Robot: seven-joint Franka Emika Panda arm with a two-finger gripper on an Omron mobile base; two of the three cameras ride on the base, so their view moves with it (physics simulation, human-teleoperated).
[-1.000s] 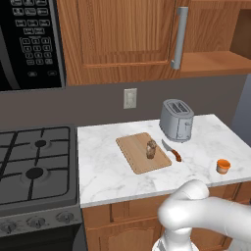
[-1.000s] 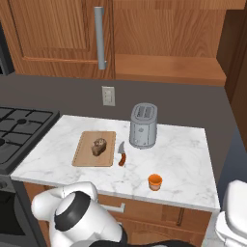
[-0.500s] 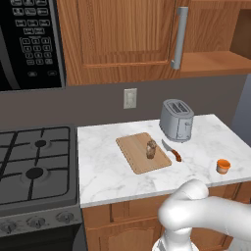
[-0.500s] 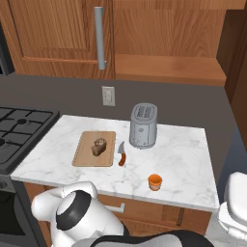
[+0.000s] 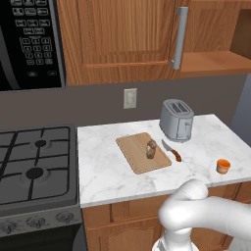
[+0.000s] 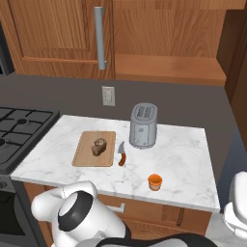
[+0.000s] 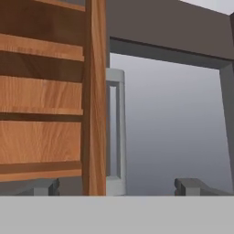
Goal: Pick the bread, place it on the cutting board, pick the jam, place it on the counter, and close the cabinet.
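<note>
bread point(image 5: 151, 149) sits on cutting board point(image 5: 135, 157); jam point(image 5: 223, 166) on counter point(image 5: 108, 169), 4 o'clock of toaster point(image 5: 176, 120); gripper point(image 7: 117, 186) jaws wide apart, empty, facing cabinet point(image 7: 50, 91) door edge

My gripper point(image 7: 116, 186) jaws spread wide, nothing between them; fingertips point(image 7: 43, 186) low at hand view's bottom edge. My arm point(image 5: 206, 218) bulks white, lower right of left base view.

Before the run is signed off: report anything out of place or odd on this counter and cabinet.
The right cabinet stands open, its shelf exposed, unlike the shut door beside it. The bread sits on the cutting board, the jam upright on the counter.
</note>
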